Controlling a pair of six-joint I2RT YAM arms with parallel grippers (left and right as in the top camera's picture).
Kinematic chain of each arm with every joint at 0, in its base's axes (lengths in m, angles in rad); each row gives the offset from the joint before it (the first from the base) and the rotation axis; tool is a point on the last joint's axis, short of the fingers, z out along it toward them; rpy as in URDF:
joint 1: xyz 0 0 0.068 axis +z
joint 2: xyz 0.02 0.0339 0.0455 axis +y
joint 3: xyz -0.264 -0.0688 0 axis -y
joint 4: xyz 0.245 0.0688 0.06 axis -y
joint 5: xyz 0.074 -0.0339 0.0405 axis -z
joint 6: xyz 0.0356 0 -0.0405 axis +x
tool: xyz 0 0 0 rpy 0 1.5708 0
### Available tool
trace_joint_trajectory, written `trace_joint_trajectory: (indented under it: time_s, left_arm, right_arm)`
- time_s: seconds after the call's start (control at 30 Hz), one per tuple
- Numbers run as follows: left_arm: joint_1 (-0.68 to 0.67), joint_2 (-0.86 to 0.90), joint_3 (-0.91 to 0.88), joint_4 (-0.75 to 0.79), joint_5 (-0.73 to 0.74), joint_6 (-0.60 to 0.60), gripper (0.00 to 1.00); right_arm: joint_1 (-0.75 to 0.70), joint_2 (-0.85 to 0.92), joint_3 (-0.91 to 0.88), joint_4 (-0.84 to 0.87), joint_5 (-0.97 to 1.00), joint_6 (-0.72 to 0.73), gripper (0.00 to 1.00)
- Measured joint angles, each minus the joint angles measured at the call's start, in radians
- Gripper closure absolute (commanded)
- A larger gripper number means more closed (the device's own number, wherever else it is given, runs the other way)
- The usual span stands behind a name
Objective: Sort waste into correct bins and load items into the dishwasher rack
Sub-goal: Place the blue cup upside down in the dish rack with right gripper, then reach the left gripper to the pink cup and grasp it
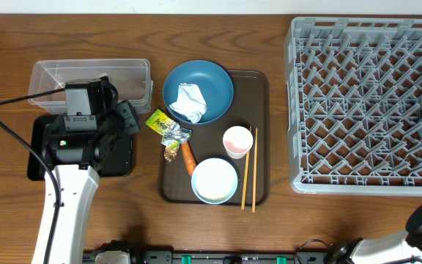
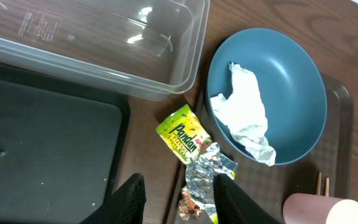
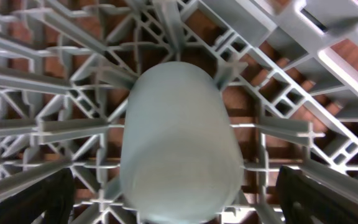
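Partly open, the jaws of the left gripper point(image 2: 180, 202) were high above the table, not touching the foil wrapper point(image 2: 188, 146). The wrapper's yellow-green face read "Pandan" in dark letters, and it lay on the bare wood between the clear tub point(image 2: 185, 68) and the dark blue bowl point(image 2: 303, 93), which held the crumpled tissue point(image 2: 244, 112). Raised lettering on the tub was too faint to read. The black tray point(image 2: 42, 149) sat just beside the tub.

The right gripper point(image 3: 179, 208) stood wide open, with the light blue cup point(image 3: 179, 149) lying between its fingers among the pegs of the grey rack point(image 1: 365, 103).

On the brown tray point(image 1: 258, 132) were the pink cup point(image 1: 237, 141), white bowl point(image 1: 214, 180), chopsticks point(image 1: 248, 169) and carrot stick point(image 1: 188, 156). Everything rested on a brown wood-grain table point(image 1: 196, 37).
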Motion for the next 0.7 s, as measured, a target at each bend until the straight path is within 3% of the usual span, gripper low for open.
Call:
trace_joint_trajectory:
  time_s: [0.13,0.3,0.43,0.7]
  left_arm:
    - [0.0,0.0,0.0,0.0,0.0,0.0,0.61]
    - [0.0,0.0,0.0,-0.001,0.0,0.0,0.61]
    - [0.0,0.0,0.0,-0.001,0.0,0.002,0.52]
    - [-0.001,0.0,0.0,-0.006,0.0,0.001,0.47]
  right_arm:
    - [0.0,-0.019,0.0,0.026,-0.049,-0.001,0.01]
    - [0.003,-0.141,0.0,0.06,-0.163,0.0,0.09]
    - [0.029,-0.256,0.009,0.045,-0.274,0.002,0.09]
    - [0.294,-0.34,0.016,-0.094,-0.43,-0.043,0.01]
